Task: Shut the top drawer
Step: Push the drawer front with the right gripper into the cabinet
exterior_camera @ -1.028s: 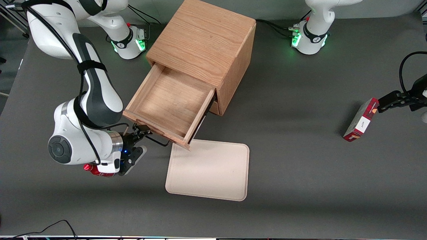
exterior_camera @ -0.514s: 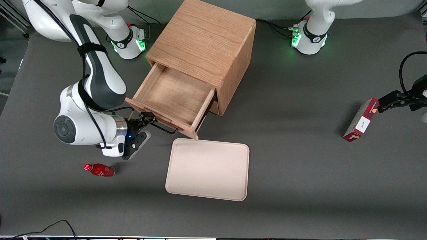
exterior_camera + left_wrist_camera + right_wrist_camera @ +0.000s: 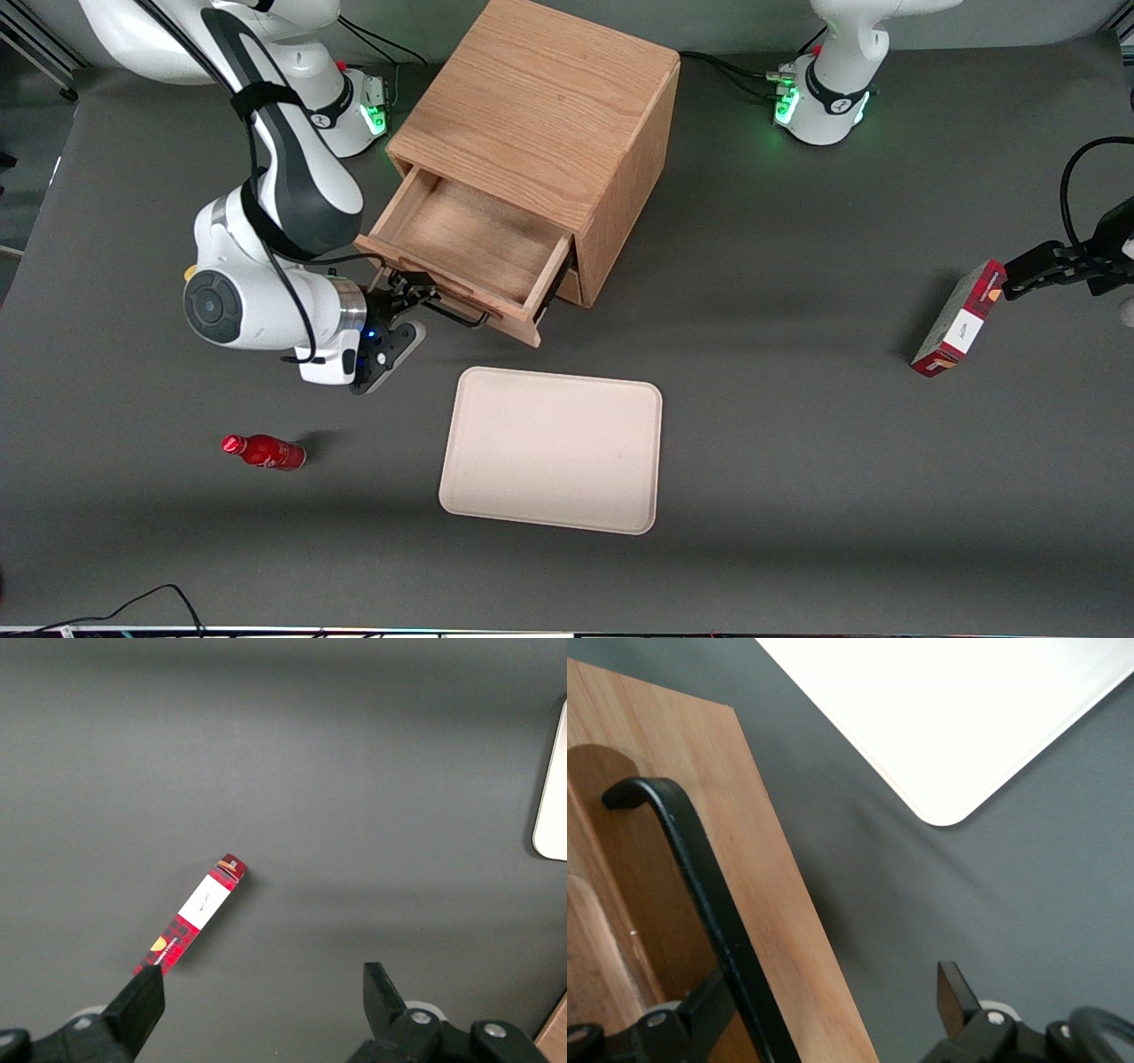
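Top drawer (image 3: 468, 250) of the oak cabinet (image 3: 540, 115) sits partly pulled out, upper centre of the front view, its thin black wire handle (image 3: 454, 310) right at the gripper (image 3: 403, 297). Gripper fingers spread wide, one finger (image 3: 954, 994) clear of the handle (image 3: 700, 895), nothing clamped. Flat beige rounded tray (image 3: 554, 450) nearer the camera than the drawer. Red bottle (image 3: 263, 451) lying lower left. Red plaid carton (image 3: 959, 319) at right edge.

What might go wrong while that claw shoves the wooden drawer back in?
The claw presses near one end of the top drawer front, beside the black handle, not at its middle, so the drawer could skew and jam. A finger might also catch on the handle. The drawer remains partly open.
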### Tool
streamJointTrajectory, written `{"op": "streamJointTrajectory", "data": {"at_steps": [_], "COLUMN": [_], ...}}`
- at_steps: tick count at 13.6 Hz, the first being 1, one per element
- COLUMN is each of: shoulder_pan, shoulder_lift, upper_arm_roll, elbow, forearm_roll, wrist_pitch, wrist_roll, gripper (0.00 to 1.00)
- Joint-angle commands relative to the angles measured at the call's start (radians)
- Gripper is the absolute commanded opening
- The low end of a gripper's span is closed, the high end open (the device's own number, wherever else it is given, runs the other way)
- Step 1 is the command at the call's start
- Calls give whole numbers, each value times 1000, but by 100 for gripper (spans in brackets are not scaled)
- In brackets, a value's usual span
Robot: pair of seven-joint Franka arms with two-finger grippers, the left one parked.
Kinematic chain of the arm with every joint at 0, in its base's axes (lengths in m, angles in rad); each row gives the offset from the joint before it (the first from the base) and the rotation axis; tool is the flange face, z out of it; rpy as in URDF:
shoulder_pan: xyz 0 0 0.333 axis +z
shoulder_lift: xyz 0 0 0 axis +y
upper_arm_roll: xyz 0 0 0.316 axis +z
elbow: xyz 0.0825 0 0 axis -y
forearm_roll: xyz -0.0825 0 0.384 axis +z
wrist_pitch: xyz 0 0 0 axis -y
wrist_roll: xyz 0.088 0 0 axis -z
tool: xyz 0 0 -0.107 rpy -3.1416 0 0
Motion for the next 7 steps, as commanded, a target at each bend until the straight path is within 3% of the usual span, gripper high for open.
{"op": "streamJointTrajectory", "data": {"at_steps": [1, 7], "shoulder_pan": [5, 3], "shoulder_lift": [-93, -168], "upper_arm_roll": [20, 91], "elbow": [-125, -231], "forearm_roll": [60, 89], "wrist_pitch": [51, 112], "wrist_roll": [54, 132], "gripper": [100, 100]}}
